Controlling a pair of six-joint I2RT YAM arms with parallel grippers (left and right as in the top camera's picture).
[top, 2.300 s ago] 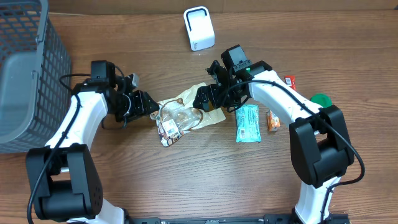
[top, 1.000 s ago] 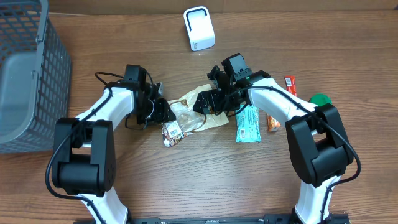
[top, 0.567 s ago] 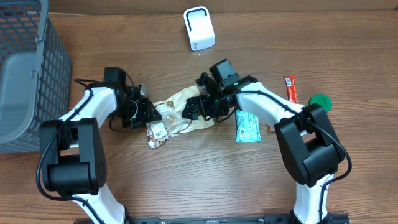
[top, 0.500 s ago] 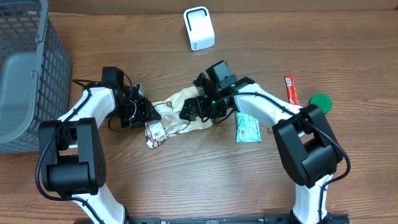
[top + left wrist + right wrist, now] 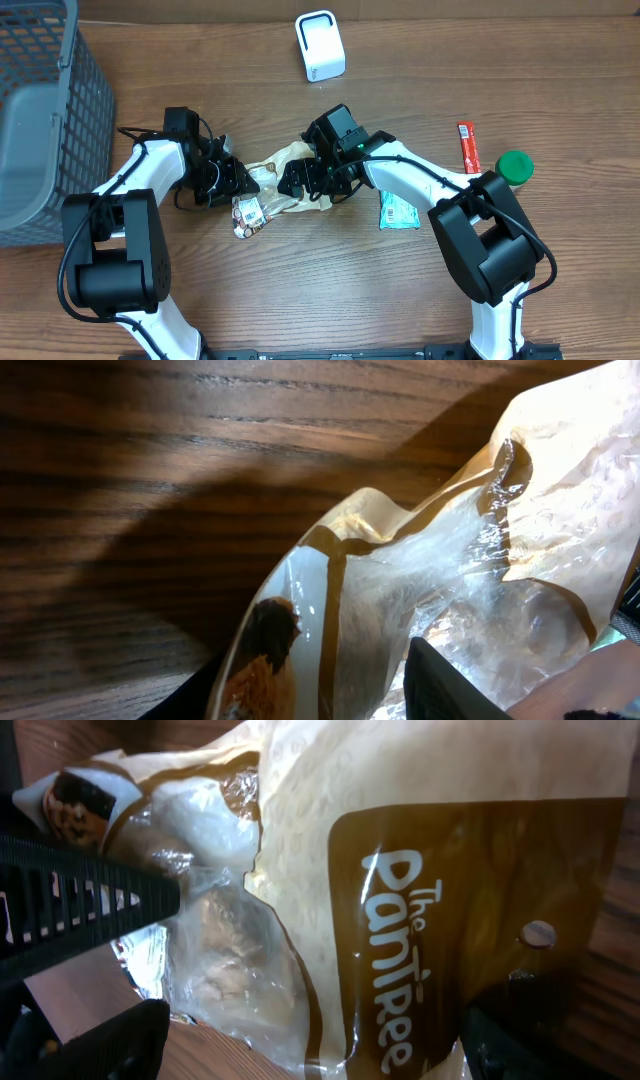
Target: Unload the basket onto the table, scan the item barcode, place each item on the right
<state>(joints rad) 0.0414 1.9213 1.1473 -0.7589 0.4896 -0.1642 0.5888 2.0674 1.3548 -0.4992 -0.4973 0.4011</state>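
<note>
bag (image 5: pixel 278 163): tan-brown, crumpled clear window, barcode label | left gripper (image 5: pixel 235 181): clamps its end | right gripper (image 5: pixel 305 185): wide open over it

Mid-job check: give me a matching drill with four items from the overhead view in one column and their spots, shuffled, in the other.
Items:
1. white scanner
2. grey basket
3. green round object
4. snack bag

Places:
a. left edge of the view
b. centre of the scene, left of the teal packet
c. top centre of the view
d. right side, next to the red bar

Pairs: 1-c, 2-a, 3-d, 4-b
</note>
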